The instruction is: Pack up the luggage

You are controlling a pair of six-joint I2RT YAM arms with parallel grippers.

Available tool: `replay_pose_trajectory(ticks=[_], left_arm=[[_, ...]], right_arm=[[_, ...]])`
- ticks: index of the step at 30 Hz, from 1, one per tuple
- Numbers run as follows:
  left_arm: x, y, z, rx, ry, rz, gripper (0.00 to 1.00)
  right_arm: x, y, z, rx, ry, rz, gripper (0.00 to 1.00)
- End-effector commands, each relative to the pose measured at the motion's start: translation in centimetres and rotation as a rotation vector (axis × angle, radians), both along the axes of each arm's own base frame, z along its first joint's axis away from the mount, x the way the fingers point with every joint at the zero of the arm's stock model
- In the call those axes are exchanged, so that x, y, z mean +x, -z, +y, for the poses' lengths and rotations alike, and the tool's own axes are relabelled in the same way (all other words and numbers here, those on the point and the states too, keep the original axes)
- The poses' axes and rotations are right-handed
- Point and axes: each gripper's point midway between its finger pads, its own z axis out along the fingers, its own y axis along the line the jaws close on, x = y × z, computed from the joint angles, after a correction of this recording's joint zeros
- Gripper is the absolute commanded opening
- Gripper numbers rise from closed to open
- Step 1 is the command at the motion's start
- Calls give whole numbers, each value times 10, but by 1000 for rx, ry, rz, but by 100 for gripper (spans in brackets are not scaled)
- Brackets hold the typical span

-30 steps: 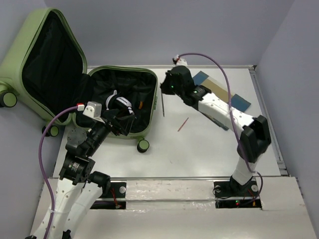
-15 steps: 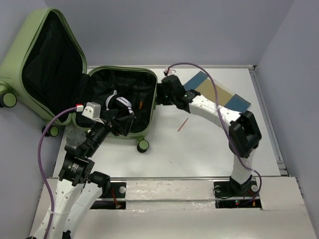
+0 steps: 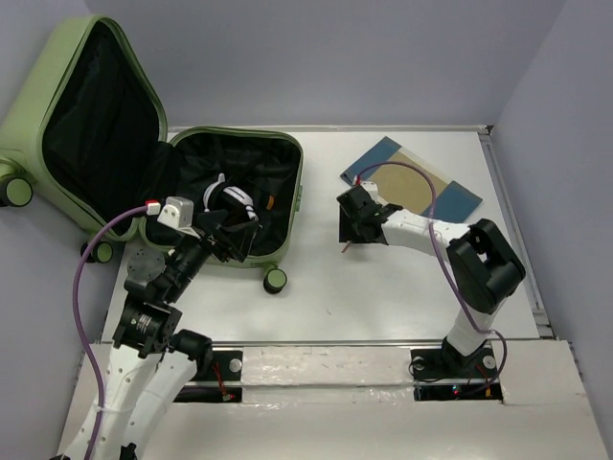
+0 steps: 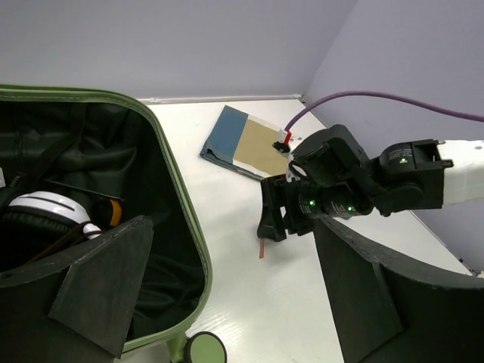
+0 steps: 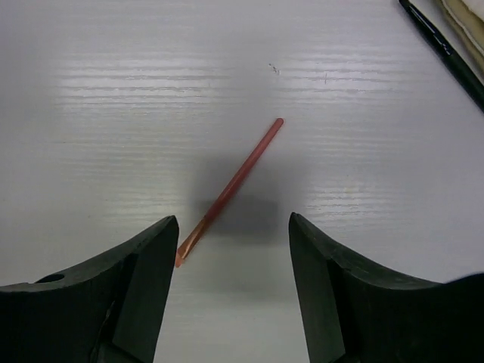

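White table [image 3: 383, 287], lavender walls [image 3: 335, 57]: right claw [image 5: 232, 223] is gaping empty over red stick [image 5: 234, 178], left claw [image 4: 231, 227] likewise over suitcase [image 3: 278, 153], lid [image 3: 96, 105] cropped.

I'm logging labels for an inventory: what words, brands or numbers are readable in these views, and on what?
None can be read. The luggage, the blue-and-tan booklet, the headphones and the red stick show no legible text in any view.

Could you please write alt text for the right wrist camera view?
The right gripper, fingers spread open, hangs over a thin red stick lying diagonally on the white table. A black pen crosses the top right corner.
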Motion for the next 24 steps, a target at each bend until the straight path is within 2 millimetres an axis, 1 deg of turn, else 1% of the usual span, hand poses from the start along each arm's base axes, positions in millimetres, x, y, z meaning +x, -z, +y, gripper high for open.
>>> replay_pose_trajectory(ticks=[1, 5, 6, 8, 9, 11, 13, 14, 16, 17, 21, 23, 24], left_arm=[[-6, -28, -1, -22, 14, -81, 99], [-7, -28, -1, -23, 19, -82, 99], [-7, -28, -1, -22, 17, -82, 99], [-7, -29, -1, -24, 17, -84, 99], [-7, -28, -1, -23, 17, -84, 99], [-8, -29, -1, -23, 20, -87, 99], [-8, -29, -1, -23, 20, -87, 99], [-8, -29, -1, -23, 20, -87, 99], [-7, -29, -1, -23, 19, -85, 99], [-8, -30, -1, -24, 19, -88, 99], [-8, -29, -1, -23, 19, -85, 99], [-8, -29, -1, -23, 19, -87, 99], [-8, -29, -1, -23, 19, -87, 99]], right_arm=[[13, 3, 5, 28, 50, -31, 65], [16, 10, 9, 33, 54, -21, 57], [17, 11, 9, 25, 57, -23, 54], [16, 19, 7, 12, 60, -9, 48], [14, 23, 5, 5, 62, -2, 43], [11, 28, 3, -3, 63, 9, 35], [7, 31, -1, -13, 66, 18, 31], [6, 34, -3, -21, 65, 23, 26], [1, 37, -7, -34, 66, 31, 22], [1, 37, -9, -41, 66, 31, 17], [-1, 35, -15, -58, 75, 21, 7], [3, 20, -15, -47, 80, -16, 7], [7, 2, -13, -25, 71, -57, 7]])
